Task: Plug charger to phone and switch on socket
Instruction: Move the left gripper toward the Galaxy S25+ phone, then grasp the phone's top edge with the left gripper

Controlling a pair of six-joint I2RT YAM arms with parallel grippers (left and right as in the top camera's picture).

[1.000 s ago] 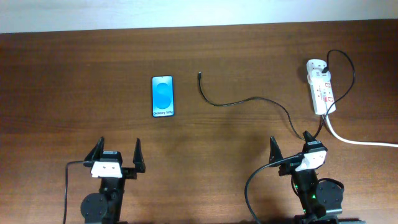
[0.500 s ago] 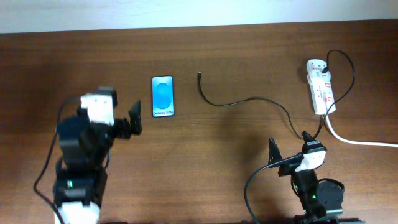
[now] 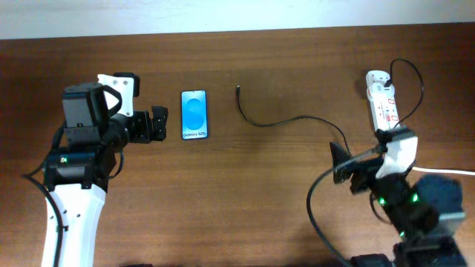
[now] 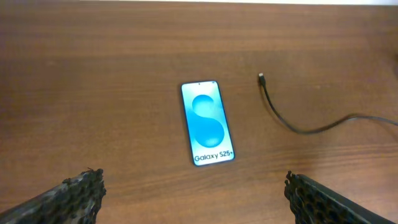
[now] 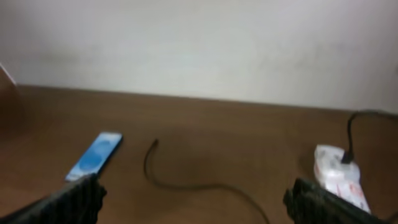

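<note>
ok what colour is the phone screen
The phone screen is pale blue with a brighter swirl, white band below; clearest in the left wrist view.

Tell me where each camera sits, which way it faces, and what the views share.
Overhead: above the table, facing straight down; phone, charger, socket, left arm and right arm show.
Left wrist: on the left arm, angled down at the phone; left gripper fingertips in bottom corners.
Right wrist: on the right arm, facing low across the table toward the wall; right gripper fingertips in bottom corners.
Shared: all show phone and charger.
</note>
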